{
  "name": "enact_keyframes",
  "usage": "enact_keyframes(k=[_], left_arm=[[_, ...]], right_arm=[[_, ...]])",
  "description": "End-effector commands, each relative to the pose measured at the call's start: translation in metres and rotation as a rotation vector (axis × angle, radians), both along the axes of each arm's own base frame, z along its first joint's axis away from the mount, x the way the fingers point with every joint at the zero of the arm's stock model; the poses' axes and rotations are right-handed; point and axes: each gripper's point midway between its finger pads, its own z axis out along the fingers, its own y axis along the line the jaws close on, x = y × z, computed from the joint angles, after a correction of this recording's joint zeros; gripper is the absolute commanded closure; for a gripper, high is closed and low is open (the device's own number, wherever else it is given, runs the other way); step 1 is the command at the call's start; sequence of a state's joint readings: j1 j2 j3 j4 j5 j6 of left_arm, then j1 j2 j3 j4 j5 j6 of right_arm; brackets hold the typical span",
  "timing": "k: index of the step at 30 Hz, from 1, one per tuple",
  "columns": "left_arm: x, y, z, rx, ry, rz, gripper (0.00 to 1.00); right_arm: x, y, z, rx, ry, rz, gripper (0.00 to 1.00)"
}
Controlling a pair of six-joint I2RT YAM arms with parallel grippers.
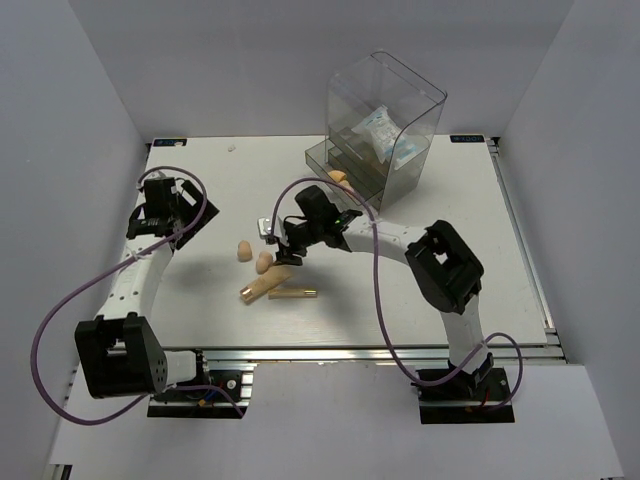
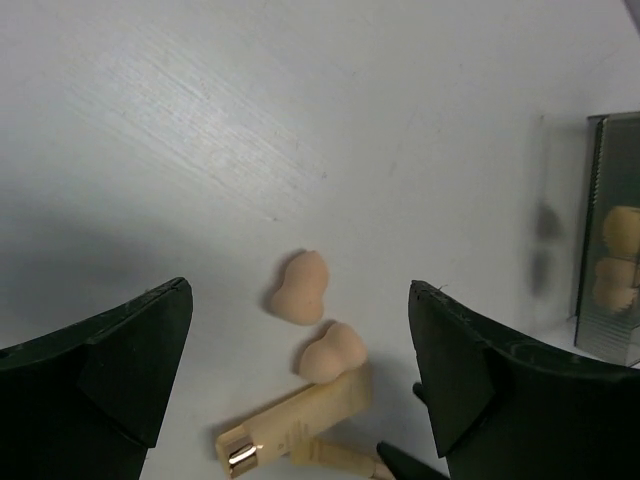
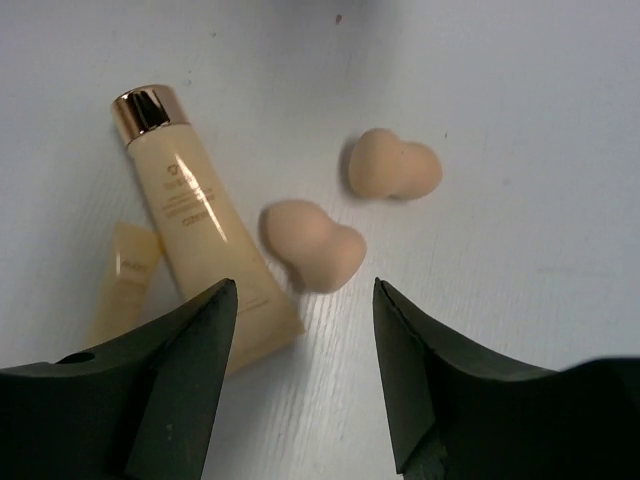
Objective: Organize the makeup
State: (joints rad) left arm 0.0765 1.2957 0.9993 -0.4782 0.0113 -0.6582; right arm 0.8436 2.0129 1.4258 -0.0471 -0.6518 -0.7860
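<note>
A: So where does the makeup lie?

B: Most of it is mid-desk (image 1: 255,165). 2 peach sponges (image 3: 395,165) lie just beside each other, apart from the rest by a small gap. The nearer sponge (image 3: 310,245) almost touches the foot of the beige tube (image 3: 195,210), which lies flat with its gold cap pointing away from the sponges. The thin gold stick (image 1: 293,293) lies alongside the tube, touching it.

A: And the grippers?

B: The right gripper (image 3: 304,285) hangs over the nearer sponge and the tube's foot, jaws parted, with nothing between them. The left gripper (image 2: 300,288) is at the desk's left side, well apart from the pile, jaws spread wide and holding nothing.

A: Anything put away?

B: The clear drawer box (image 1: 400,100) stands at the far edge. White, blue-printed packets (image 1: 380,135) sit in its upper part. A low drawer (image 1: 325,160) is pulled out, with a peach sponge in the drawer (image 1: 338,176). Through the smoky plastic I cannot tell whether it holds 1 or 2.
</note>
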Motion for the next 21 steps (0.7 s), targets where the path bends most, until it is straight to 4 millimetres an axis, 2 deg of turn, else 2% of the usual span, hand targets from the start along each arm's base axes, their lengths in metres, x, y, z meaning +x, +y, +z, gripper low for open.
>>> enact_keyframes(k=[1,3,5,10,11,12,13,15,16,18,20,21], left_arm=[[-0.031,0.004,-0.002,0.059,0.062,-0.018,0.03],[-0.041,0.007,0.001,0.077,0.054,-0.006,0.03],[-0.047,0.008,0.007,0.084,0.035,0.001,0.03],[-0.059,0.008,0.002,0.089,0.054,0.0,0.03],[-0.061,0.007,0.001,0.088,0.057,-0.003,0.03],[-0.062,0.007,0.001,0.087,0.055,-0.007,0.03],[-0.064,0.005,-0.002,0.08,0.062,-0.018,0.03],[-0.066,0.003,-0.006,0.076,0.066,-0.028,0.03],[-0.067,0.0,-0.011,0.064,0.071,-0.044,0.03],[-0.068,-0.002,-0.019,0.059,0.082,-0.05,0.03],[-0.07,-0.011,-0.033,0.017,0.107,-0.082,0.03],[-0.07,-0.012,-0.039,0.008,0.117,-0.083,0.03]], right_arm=[[0.003,0.036,0.013,0.085,-0.131,0.079,0.38],[0.008,0.044,0.012,0.088,-0.181,0.08,0.38],[0.008,0.049,0.0,0.066,-0.186,0.098,0.38],[0.019,0.057,-0.023,0.008,-0.233,0.104,0.39],[0.021,0.058,-0.025,-0.001,-0.235,0.103,0.41],[0.024,0.059,-0.038,-0.027,-0.234,0.102,0.45],[0.027,0.063,-0.033,-0.033,-0.238,0.102,0.49],[0.031,0.065,-0.044,-0.068,-0.237,0.1,0.59],[0.035,0.067,-0.039,-0.069,-0.247,0.099,0.6],[0.035,0.061,-0.045,-0.109,-0.242,0.099,0.61],[0.031,0.052,-0.053,-0.143,-0.249,0.116,0.59],[0.03,0.05,-0.05,-0.144,-0.26,0.118,0.57]])
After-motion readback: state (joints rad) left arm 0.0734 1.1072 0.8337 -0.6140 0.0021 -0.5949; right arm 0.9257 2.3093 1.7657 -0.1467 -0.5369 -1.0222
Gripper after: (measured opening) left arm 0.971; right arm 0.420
